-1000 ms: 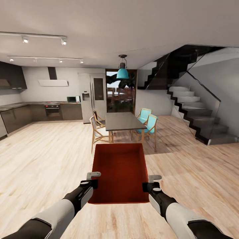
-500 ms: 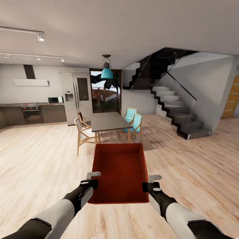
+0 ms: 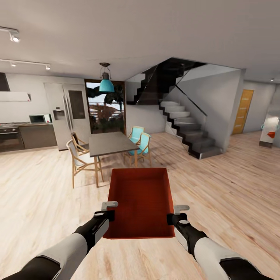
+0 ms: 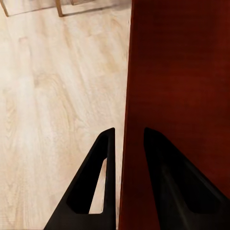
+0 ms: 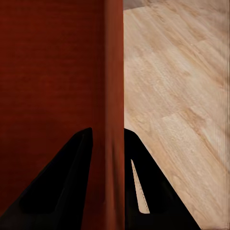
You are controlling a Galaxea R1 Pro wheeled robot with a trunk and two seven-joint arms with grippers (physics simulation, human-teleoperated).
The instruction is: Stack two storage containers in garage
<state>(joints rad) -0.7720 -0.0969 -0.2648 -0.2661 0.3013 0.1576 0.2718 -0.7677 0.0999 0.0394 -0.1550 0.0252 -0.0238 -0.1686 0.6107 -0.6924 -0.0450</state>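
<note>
Head view: orange-red open-topped rectangular storage container (image 3: 140, 202) hangs between both arms above light wood plank floor (image 3: 233, 186), long axis pointing forward. Wrist views: left gripper (image 4: 125, 143) and right gripper (image 5: 109, 139) each pinch 1 thin side wall.

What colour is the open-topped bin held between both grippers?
Orange-red; the open-topped rectangular bin shows it best in the head view.

The bin (image 3: 140, 202) is hiding the floor (image 3: 46, 194) beneath it. Beside the orange door (image 3: 242, 111), a white object (image 3: 270, 134) is running off the edge, too small to identify.
</note>
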